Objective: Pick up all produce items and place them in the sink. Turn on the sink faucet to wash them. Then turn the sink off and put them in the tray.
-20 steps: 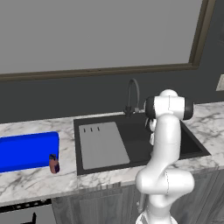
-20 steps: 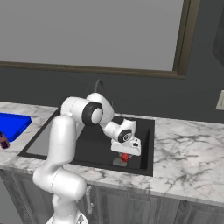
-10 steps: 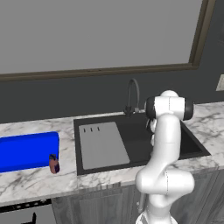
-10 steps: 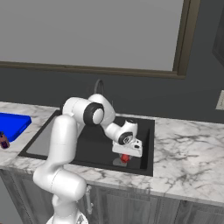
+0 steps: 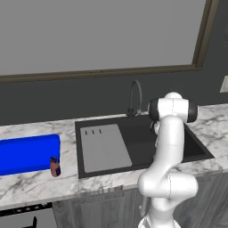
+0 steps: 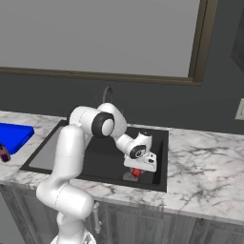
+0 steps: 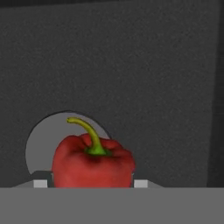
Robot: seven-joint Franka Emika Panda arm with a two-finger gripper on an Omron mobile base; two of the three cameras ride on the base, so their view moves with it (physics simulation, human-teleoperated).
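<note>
One red pepper (image 7: 92,164) pinched by gripper (image 6: 137,171) over black sink (image 5: 138,138), marble counter (image 6: 205,157) w/ grey wall.

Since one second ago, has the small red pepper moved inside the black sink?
No. The small red pepper sits at the same spot near the black sink's right wall.

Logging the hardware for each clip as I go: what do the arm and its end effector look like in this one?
A single arm built of glossy white rounded segments, with dark grey to black round caps at the joints. It rises from a bulbous white base link. The end effector has a flat white block-shaped hand; in the hand view its fingertips show as small pale squarish tabs. No loose cables are visible.
</note>
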